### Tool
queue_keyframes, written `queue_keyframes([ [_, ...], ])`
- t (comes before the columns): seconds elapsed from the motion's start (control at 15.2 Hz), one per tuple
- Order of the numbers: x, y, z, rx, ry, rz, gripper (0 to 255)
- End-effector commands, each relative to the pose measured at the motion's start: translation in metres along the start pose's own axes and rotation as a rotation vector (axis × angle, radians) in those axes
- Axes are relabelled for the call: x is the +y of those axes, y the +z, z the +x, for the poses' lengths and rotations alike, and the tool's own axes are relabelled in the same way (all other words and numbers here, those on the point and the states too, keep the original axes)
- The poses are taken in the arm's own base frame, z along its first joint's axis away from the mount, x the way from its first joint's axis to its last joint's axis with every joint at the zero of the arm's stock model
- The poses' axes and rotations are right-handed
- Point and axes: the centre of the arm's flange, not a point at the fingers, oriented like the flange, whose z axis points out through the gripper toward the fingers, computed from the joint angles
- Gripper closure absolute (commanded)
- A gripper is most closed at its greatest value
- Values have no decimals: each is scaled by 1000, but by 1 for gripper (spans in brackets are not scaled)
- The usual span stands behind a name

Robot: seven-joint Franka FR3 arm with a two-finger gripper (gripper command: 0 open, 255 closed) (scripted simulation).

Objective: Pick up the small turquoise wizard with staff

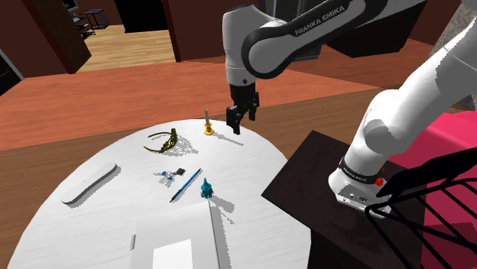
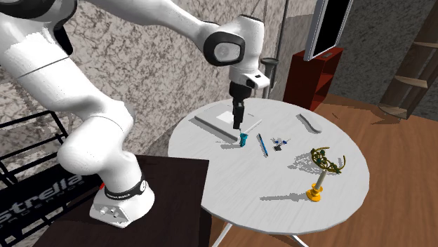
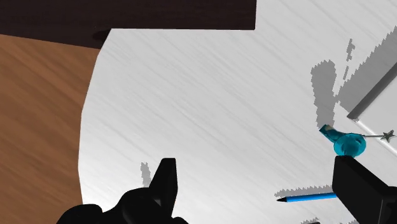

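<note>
Wide-open jaws, with nothing between them: no grasp made, so the whole pick-up left to do.

From the shoulder view: gripper (image 1: 242, 120) hanging in the air above the round white table (image 1: 252, 172), fingers pointing down, clear of everything. Small turquoise wizard (image 1: 205, 187) upright on the tabletop, just beside a blue pen (image 1: 186, 185) and near the corner of a flat white slab (image 1: 174, 229). Yellow candlestick (image 1: 207, 126) close to the gripper in this picture, yet untouched and judged to stand well below it.

From the second exterior view: gripper (image 2: 239, 121) well off to the wizard's side, only looking lined up with it from this angle, with a plain gap between fingertips and figure. Wizard between the slab (image 2: 217, 121) and the pen (image 2: 262, 145), on the part of the table (image 2: 281, 203) nearest the dark stand (image 2: 168, 189).

From the wrist view: gripper (image 3: 257, 168) spread wide over bare table (image 3: 210, 95). Wizard (image 3: 347, 143) off toward one finger, just beyond its tip, not within the gap. Pen (image 3: 308, 197) close by that same finger.

Judged from all three: approach still under way, gripper high and well to the side of the wizard. Left to do: centring the gap on the figure, coming down around it, closing, lifting. Worth care with the pen so near.
</note>
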Motion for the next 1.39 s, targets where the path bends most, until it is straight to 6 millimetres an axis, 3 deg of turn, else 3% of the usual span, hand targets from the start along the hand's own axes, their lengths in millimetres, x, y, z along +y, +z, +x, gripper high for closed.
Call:
queue_keyframes([
  [0.0, -19, 17, 8, -10, 9, -3, 0],
  [1.12, -172, 174, 88, -97, 77, -36, 0],
  [1.32, -177, 190, 91, -100, 79, -37, 0],
])
